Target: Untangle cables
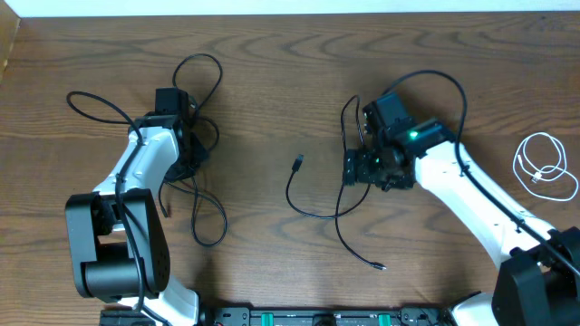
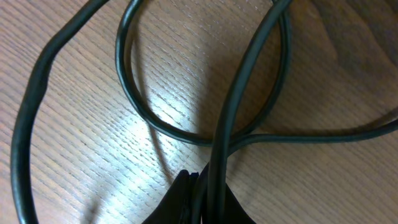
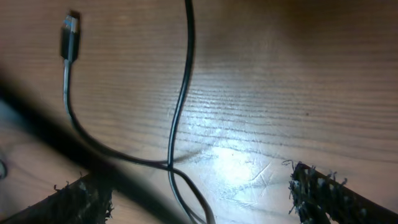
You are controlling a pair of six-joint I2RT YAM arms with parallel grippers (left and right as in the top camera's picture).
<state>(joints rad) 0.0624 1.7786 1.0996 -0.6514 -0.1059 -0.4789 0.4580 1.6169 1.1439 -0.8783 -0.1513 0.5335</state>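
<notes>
While wide open, right end effector (image 3: 196,186) above crossed black cable (image 3: 180,112); left end effector (image 2: 202,199) tight on looped cable (image 2: 245,68).

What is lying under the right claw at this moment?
Under the open right claw, two black cable strands cross on the wooden table, with a plug end lying farther off. Whatever passes beneath the claw's fingers themselves is covered and cannot be seen.
</notes>
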